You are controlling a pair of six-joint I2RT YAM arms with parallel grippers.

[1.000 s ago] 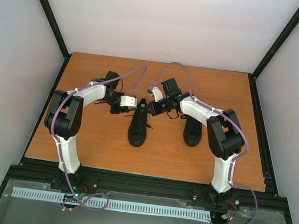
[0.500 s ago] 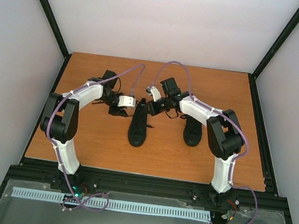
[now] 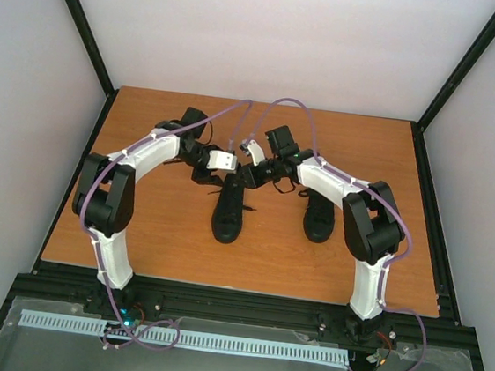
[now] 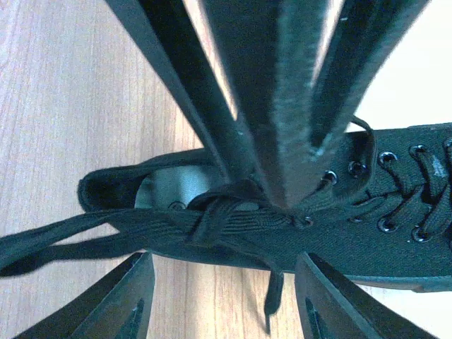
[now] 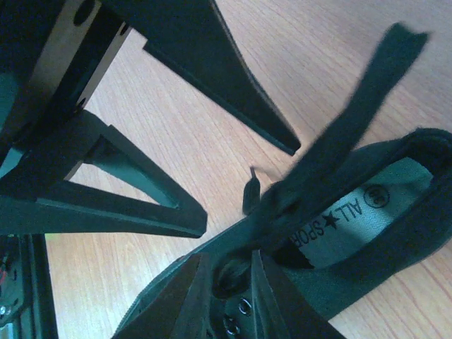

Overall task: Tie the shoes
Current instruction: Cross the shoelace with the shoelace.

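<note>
The left gripper (image 4: 224,256), fingers (image 4: 120,304) apart, and right gripper (image 5: 229,263), fingers (image 5: 169,304) close but hold unclear, crowd the thin black laces' (image 4: 212,215) loose crossing on a black canvas sneaker (image 3: 229,212) in the middle of the wooden worktop (image 3: 153,238). A hard tug could unravel it or drag the sneaker.

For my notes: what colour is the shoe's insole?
Pale grey-green insole, best seen in the right wrist view.

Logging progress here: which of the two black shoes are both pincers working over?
The middle shoe: the left pincer and right pincer meet above its opening. The other shoe sits apart to the right, partly hidden under the right arm.
</note>
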